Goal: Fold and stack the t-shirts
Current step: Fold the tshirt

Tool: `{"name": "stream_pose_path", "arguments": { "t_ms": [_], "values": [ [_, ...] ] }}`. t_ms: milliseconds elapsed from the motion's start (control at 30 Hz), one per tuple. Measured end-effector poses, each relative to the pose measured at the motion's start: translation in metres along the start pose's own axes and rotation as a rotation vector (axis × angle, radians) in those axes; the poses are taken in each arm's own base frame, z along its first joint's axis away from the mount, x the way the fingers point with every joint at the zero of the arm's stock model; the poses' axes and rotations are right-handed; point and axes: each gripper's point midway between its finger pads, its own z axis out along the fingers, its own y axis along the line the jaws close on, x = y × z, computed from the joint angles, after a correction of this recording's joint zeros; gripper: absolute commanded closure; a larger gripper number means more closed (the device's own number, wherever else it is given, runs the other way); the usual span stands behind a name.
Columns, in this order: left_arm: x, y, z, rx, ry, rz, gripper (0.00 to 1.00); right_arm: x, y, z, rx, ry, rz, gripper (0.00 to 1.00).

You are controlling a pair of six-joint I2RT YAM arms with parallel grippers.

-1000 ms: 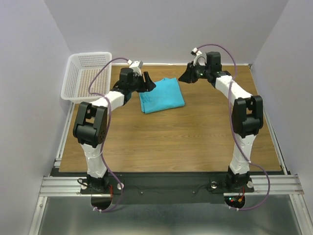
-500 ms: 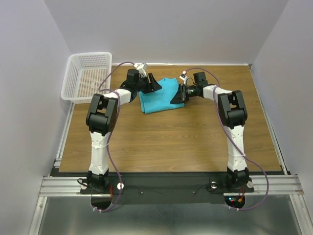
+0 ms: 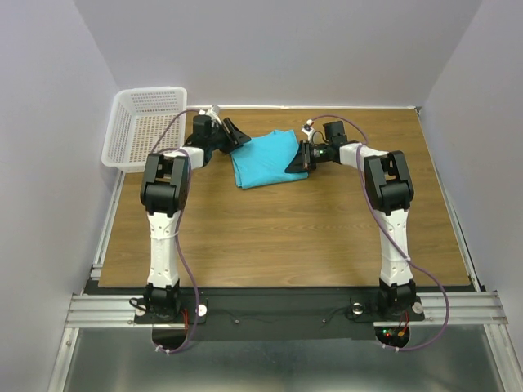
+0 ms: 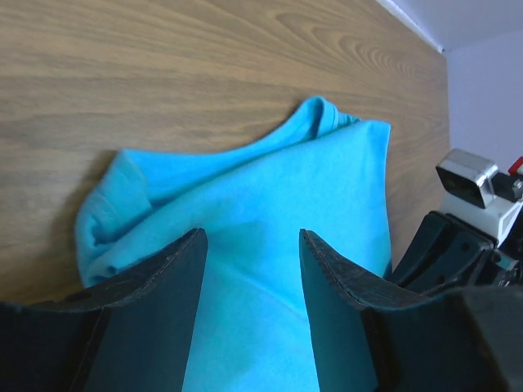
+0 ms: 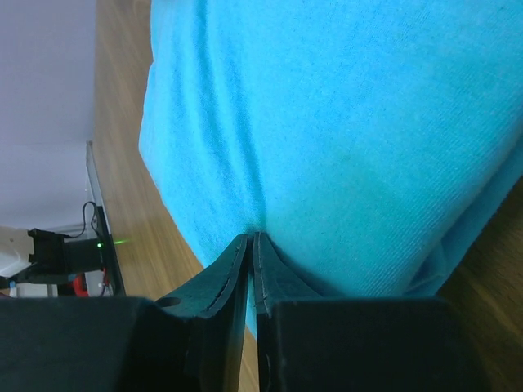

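The turquoise t-shirt [image 3: 265, 159] lies folded on the wooden table [image 3: 286, 237], toward the back middle. In the left wrist view the t-shirt [image 4: 270, 204] spreads below and beyond the fingers, its left edge bunched. My left gripper [image 3: 234, 132] [image 4: 252, 238] hovers open at the shirt's upper left edge, nothing pinched between its fingers. My right gripper [image 3: 295, 160] [image 5: 249, 238] sits low at the shirt's right edge, shut on a pucker of the t-shirt [image 5: 351, 131] cloth.
A white mesh basket [image 3: 145, 126] stands at the back left corner, just left of the left arm. Grey walls close in the back and both sides. Bare wood stretches from the shirt toward the arm bases.
My right gripper came down from the back right to the shirt's right edge and closed on the cloth. The left gripper came down to the shirt's upper left edge, staying open.
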Motion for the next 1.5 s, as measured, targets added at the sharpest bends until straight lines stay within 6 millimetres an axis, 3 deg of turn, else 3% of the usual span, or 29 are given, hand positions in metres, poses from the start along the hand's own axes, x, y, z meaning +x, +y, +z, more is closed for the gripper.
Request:
{"name": "stream_pose_path", "arguments": {
  "t_ms": [267,400,433,600,733,867,933,1033,1167,1333,1500],
  "values": [
    [-0.019,0.009,0.009,0.009,-0.024,-0.018,0.4,0.001,-0.008,-0.001,0.048,-0.007,0.002,0.85],
    [-0.023,0.005,0.01,0.008,-0.021,-0.007,0.39,0.0,-0.006,-0.003,0.054,-0.005,-0.032,0.68],
    [-0.025,0.005,0.01,0.008,-0.021,0.005,0.39,0.0,-0.002,-0.004,0.05,-0.003,-0.05,0.59],
    [-0.034,-0.002,0.008,0.013,-0.029,0.086,0.35,-0.009,0.02,-0.018,0.048,-0.008,-0.158,0.5],
    [-0.047,-0.022,-0.005,0.024,-0.04,0.161,0.33,-0.023,0.035,-0.037,0.074,-0.031,-0.236,0.45],
    [-0.074,-0.072,-0.036,0.065,-0.099,0.278,0.32,-0.038,0.047,-0.057,0.138,-0.061,-0.327,0.39],
    [-0.089,-0.106,-0.064,0.087,-0.156,0.353,0.3,-0.046,0.05,-0.069,0.198,-0.082,-0.365,0.17],
    [-0.096,-0.143,-0.114,0.079,-0.243,0.45,0.27,-0.057,0.048,-0.082,0.296,-0.111,-0.405,0.08],
    [-0.095,-0.175,-0.184,0.051,-0.368,0.559,0.21,-0.062,0.03,-0.09,0.414,-0.13,-0.389,0.07],
    [-0.071,-0.172,-0.244,-0.023,-0.444,0.622,0.2,-0.055,-0.001,-0.082,0.481,-0.106,-0.312,0.09],
    [-0.045,-0.158,-0.277,-0.077,-0.452,0.64,0.18,-0.046,-0.033,-0.067,0.507,-0.076,-0.232,0.13]
  ]
}}
